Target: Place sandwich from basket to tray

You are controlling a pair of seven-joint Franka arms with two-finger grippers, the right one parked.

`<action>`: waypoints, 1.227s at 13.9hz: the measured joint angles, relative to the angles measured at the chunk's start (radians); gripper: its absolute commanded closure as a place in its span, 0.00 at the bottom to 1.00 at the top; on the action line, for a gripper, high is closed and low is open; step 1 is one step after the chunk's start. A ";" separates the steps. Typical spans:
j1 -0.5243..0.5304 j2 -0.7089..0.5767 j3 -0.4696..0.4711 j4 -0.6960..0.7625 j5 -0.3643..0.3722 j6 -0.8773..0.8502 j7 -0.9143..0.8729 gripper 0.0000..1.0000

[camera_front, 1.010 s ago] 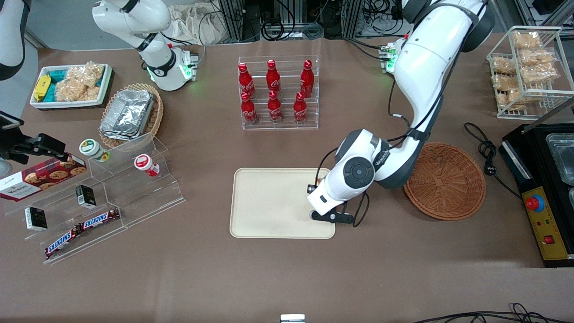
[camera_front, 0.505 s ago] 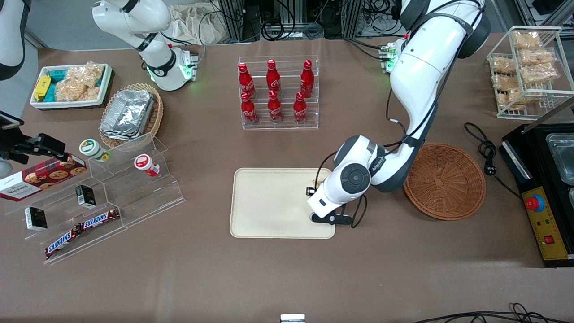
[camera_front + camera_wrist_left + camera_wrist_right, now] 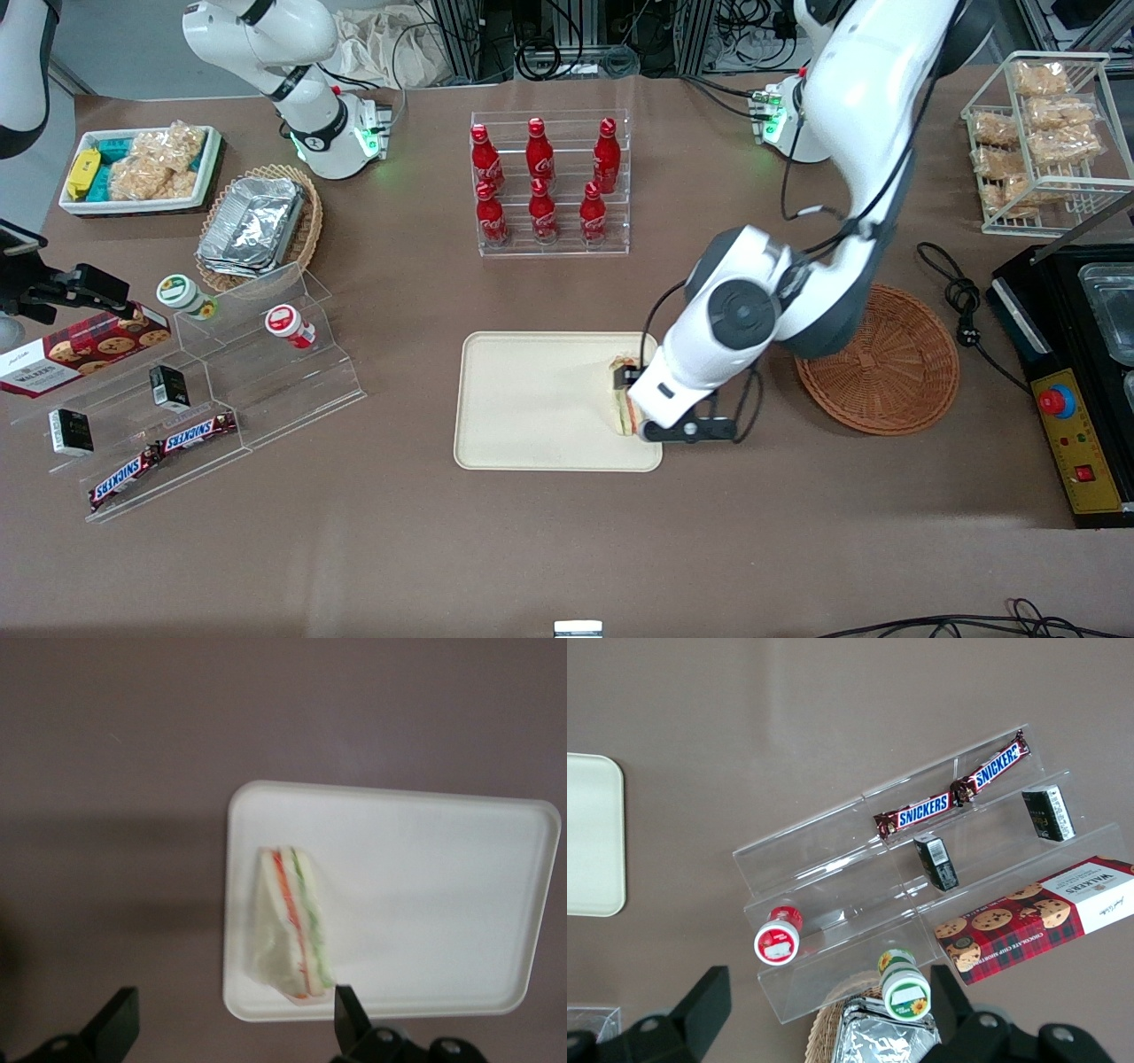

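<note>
Sandwich: lay on tray, below and between the spread fingers of gripper, untouched; basket: held nothing

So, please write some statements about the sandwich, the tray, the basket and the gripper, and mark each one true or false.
1. The sandwich lies on the tray. True.
2. The gripper is shut on the sandwich. False: it is open, above the sandwich, not touching it.
3. The basket holds another sandwich. False: nothing shows in it.
4. The sandwich is near the tray's rim, at the working arm's end. True.
</note>
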 measured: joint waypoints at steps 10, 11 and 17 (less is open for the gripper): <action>0.009 -0.335 0.388 -0.013 -0.002 -0.337 0.387 0.01; 0.009 -0.336 0.401 -0.015 -0.002 -0.351 0.405 0.01; -0.002 -0.331 0.400 -0.031 -0.001 -0.369 0.422 0.01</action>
